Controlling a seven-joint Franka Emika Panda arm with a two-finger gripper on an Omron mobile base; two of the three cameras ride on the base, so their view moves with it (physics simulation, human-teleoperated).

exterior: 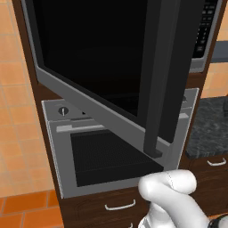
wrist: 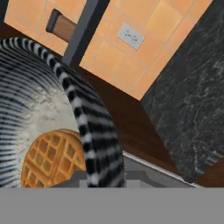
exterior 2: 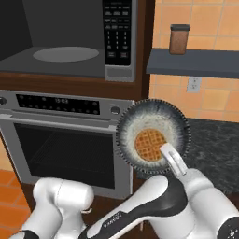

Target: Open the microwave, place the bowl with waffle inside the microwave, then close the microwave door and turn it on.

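Note:
The microwave (exterior 2: 70, 58) stands open above the oven, showing its dark inside with a round turntable and a black keypad strip (exterior 2: 116, 32). The microwave door (exterior: 98, 58) is swung far out towards the left base camera, its black handle edge (exterior: 156, 89) nearest me. My gripper (exterior 2: 170, 158) is shut on the near rim of the bowl with waffle (exterior 2: 153, 119) and holds it up, tilted, lower right of the microwave's opening, in front of the oven's right edge. The waffle (wrist: 52, 159) lies inside the bowl (wrist: 43, 100), whose striped rim runs down between my fingers.
The silver oven (exterior 2: 60, 140) sits under the microwave. To the right are a dark stone counter (exterior 2: 214, 149), a grey shelf (exterior 2: 196, 63) carrying a brown jar (exterior 2: 179, 39), and a wall outlet (wrist: 131, 36). The open door (exterior: 98, 58) takes up the space on the left.

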